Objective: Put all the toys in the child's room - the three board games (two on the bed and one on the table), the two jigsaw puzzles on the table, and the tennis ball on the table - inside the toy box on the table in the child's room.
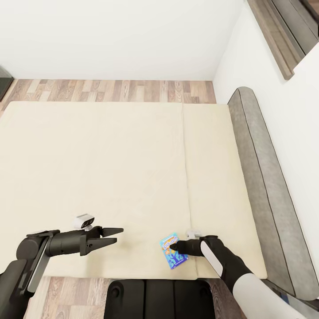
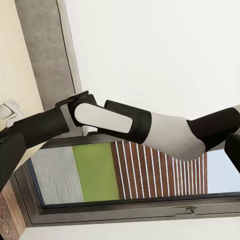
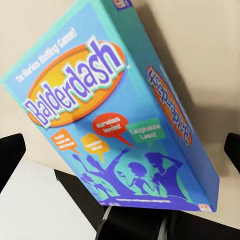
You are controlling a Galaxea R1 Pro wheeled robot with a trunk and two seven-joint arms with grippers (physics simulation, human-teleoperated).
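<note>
The head view looks steeply down from above the near edge of the bed [image 1: 110, 168], taking in the whole mattress, a strip of plank floor [image 1: 110, 91] beyond it and the white wall. The right wrist view sits very close to the blue board game [image 3: 115, 110], facing down at the bed; the head view shares that box [image 1: 173, 251]. The left wrist view faces sideways across the room toward the right arm [image 2: 130, 122], the headboard [image 2: 47, 50] and a window [image 2: 125, 175].
</note>
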